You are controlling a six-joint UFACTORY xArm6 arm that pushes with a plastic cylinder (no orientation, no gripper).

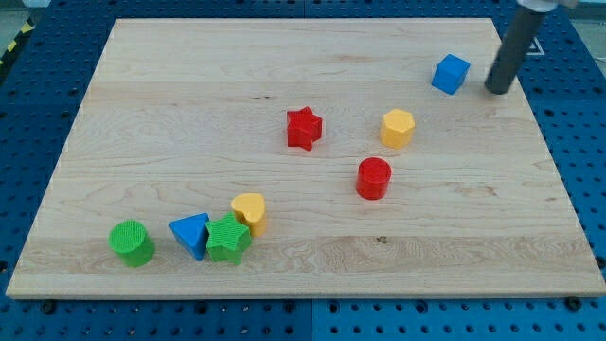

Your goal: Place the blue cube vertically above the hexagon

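**A:** Where is the blue cube sitting?

**B:** Near the view's top right corner of the tabletop. The yellow hexagon lies below it and somewhat to the view's left, the two apart. My tip rests just to the view's right of the cube, with a small gap showing, not touching.

**A:** And the jaws?

**B:** There are none on this arm, only the dark rod, so nothing opens, closes or grips.

**A:** So how do I do this step well?

**B:** I judge the cube needs only a short slide toward the view's left, until it stands straight over the hexagon. The tip is already on the right side for that. Meet the cube's face at its middle, or it will likely turn and drift off line. Push slowly and stop early; overshooting means going round to the other side.

**A:** Anything in the way?

**B:** The red star and red cylinder are well clear. Keep the push level so the cube does not slide down into the hexagon.
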